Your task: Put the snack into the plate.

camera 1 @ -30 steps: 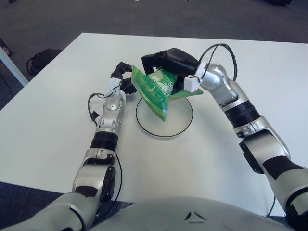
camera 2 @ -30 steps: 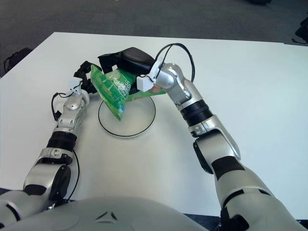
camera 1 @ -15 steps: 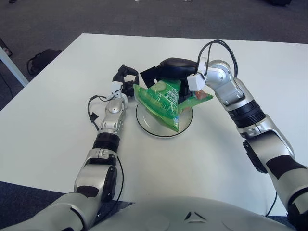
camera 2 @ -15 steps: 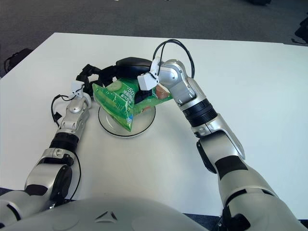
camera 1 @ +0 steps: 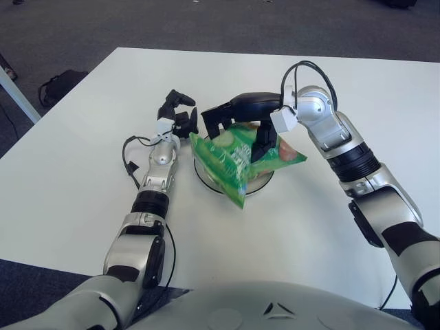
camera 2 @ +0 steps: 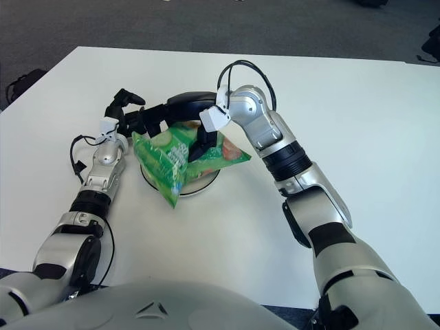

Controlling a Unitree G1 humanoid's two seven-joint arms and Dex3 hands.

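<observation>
White table (camera 1: 82,172), seen from the head camera. Near its middle a white plate (camera 1: 204,177) with a dark rim, mostly covered by the snack (camera 1: 237,159), a green crinkled bag with pictures of vegetables and a red patch at its right corner. Bag lying tilted across the plate, its lower left corner hanging past the plate's near rim toward the table, its right corner sticking out beyond the plate's right side. Right hand (camera 1: 242,115) reaching in from the right, black, directly over the bag; one dark finger (camera 1: 263,141) pressed down onto the bag's upper middle, other fingers (camera 1: 213,113) stretched leftward above the bag's far edge. Grip on the bag apparently loose, more a press from above than a full wrap, though contact plainly there. White wrist block and a looped black cable just behind the hand. Left hand (camera 1: 177,118) just beside the plate's left rim, at the bag's upper left corner, black fingers (camera 1: 177,97) curled loosely and raised, clear of the bag, holding nothing. Silver left forearm lying along the table toward the body. Dark carpet beyond the table edge, a black bag (camera 1: 60,85) on the floor at far left.
</observation>
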